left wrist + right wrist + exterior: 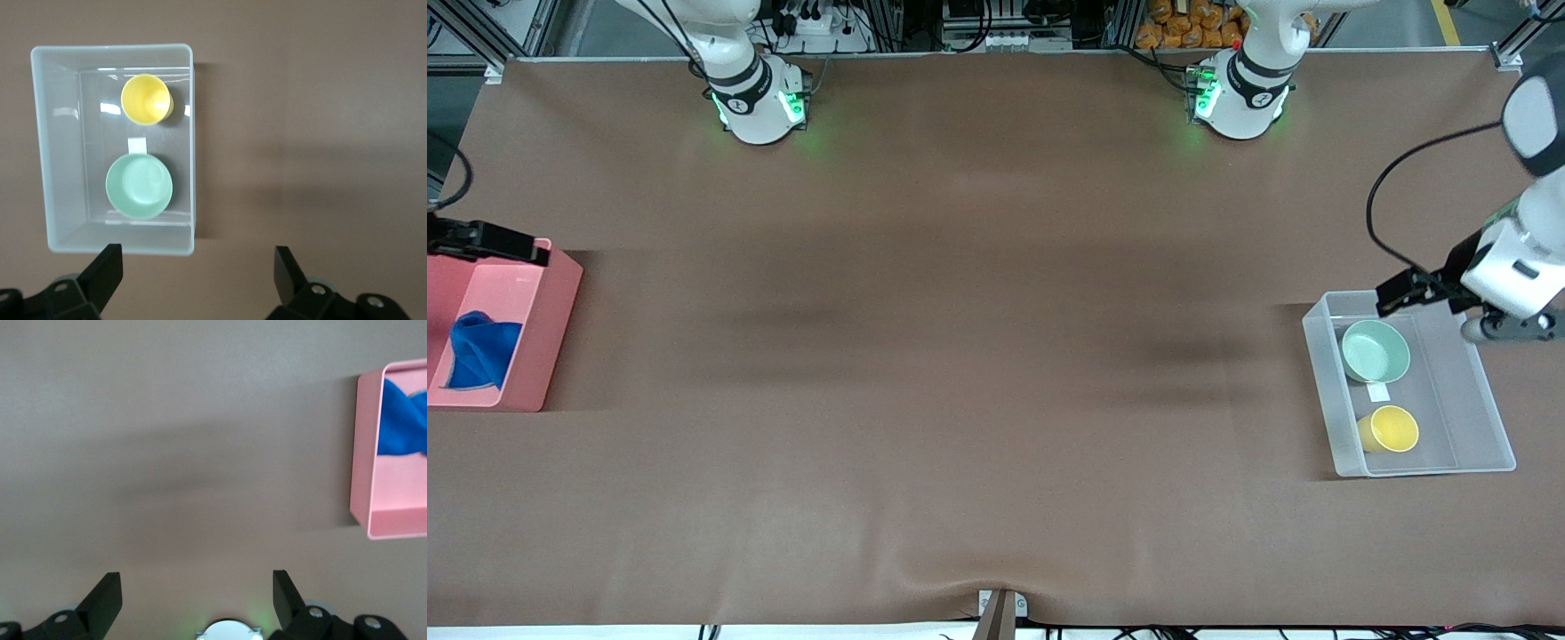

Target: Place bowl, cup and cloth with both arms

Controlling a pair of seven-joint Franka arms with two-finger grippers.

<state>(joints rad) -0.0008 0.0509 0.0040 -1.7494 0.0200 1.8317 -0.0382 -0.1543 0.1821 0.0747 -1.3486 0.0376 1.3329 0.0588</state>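
A mint-green bowl (1376,350) and a yellow cup (1392,428) stand upright in a clear plastic bin (1485,418) at the left arm's end of the table, the cup nearer the front camera. My left gripper (1414,289) hangs open and empty over that bin's rim farthest from the front camera. The left wrist view shows the bowl (139,186), cup (145,99), clear bin (40,147) and left gripper (198,267). The blue cloth (480,351) lies crumpled in a pink bin (551,338) at the right arm's end. My right gripper (489,240) hovers open over its rim.
A brown mat (978,356) covers the table between the two bins. In the right wrist view the pink bin (363,487) with the cloth (403,423) sits off to one side of the open right gripper (197,587), and the arm's base (227,632) shows.
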